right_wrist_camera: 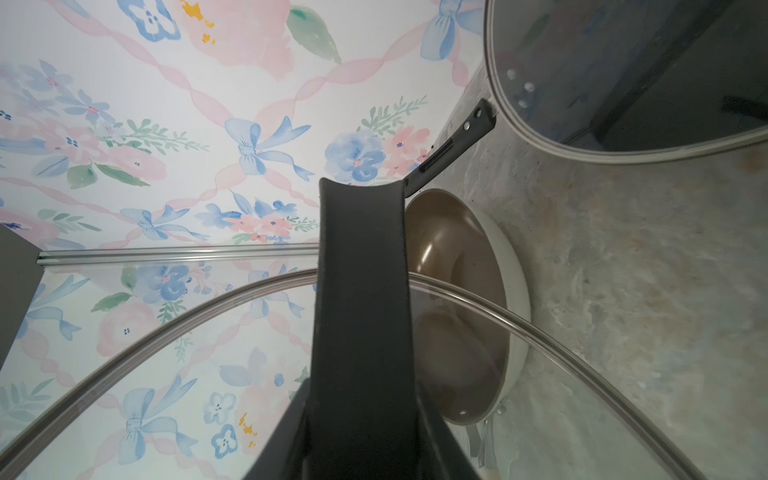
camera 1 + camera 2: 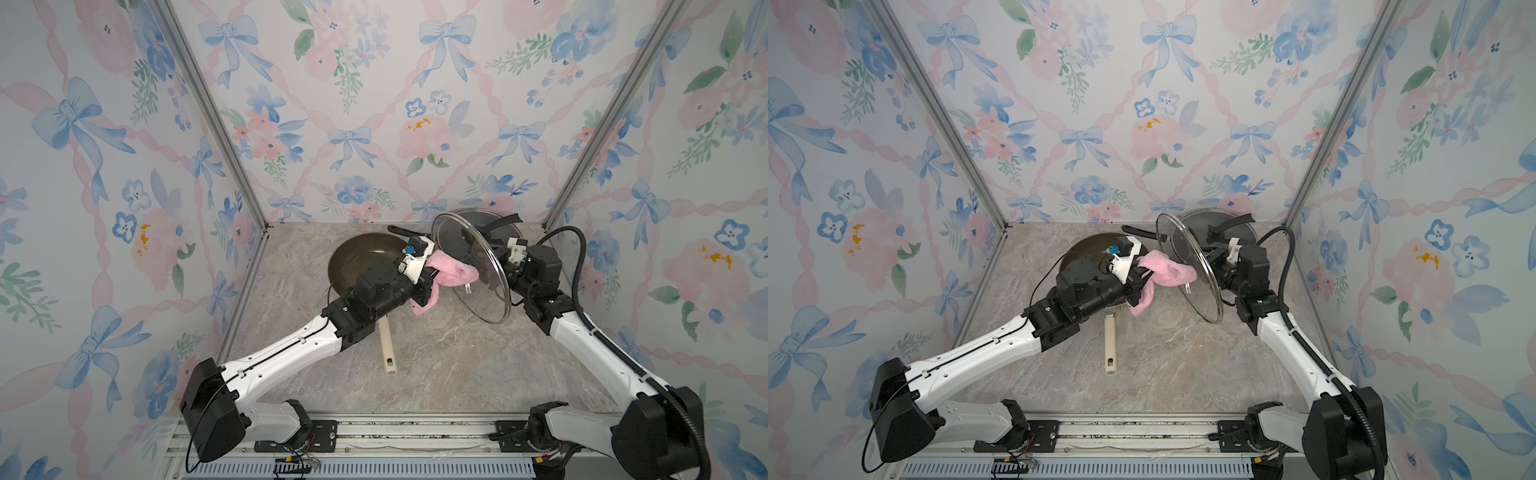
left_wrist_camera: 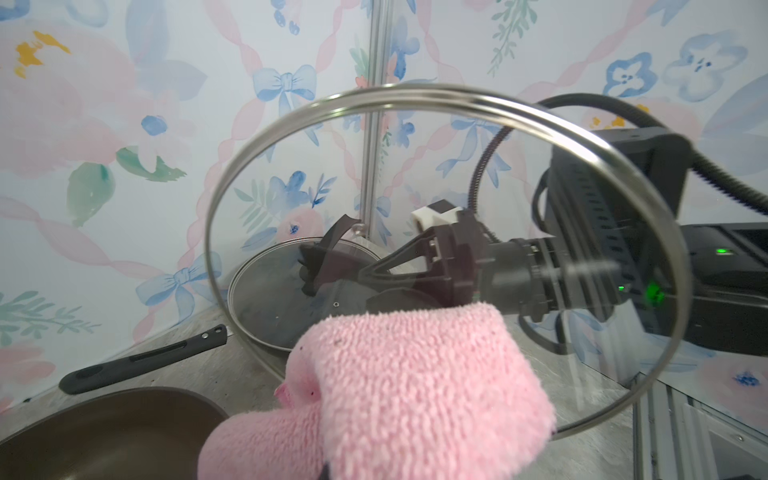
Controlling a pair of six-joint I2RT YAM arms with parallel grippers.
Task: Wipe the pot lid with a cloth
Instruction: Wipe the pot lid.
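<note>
The pot lid (image 2: pixel 457 232) (image 2: pixel 1185 245) is clear glass with a metal rim, held up on edge above the table and tilted. My right gripper (image 2: pixel 490 259) (image 2: pixel 1212 261) sits behind it, shut on its black strap handle (image 1: pixel 361 291). Seen through the glass, that gripper (image 3: pixel 365 286) reaches in from the side. The pink fuzzy cloth (image 2: pixel 453 272) (image 2: pixel 1169 272) (image 3: pixel 415 382) is bunched in my left gripper (image 2: pixel 434 277) (image 2: pixel 1144 277), which is shut on it. The cloth's front rests against the lid's lower glass face (image 3: pixel 415 166). The cloth hides the left fingers in the left wrist view.
A brown frying pan (image 2: pixel 353 259) with a cream handle (image 2: pixel 388 349) lies under my left arm. A second glass lid (image 2: pixel 505 224) (image 3: pixel 270 299) and a black pan handle (image 2: pixel 405 230) lie at the back by the wall. Floral walls close in on three sides.
</note>
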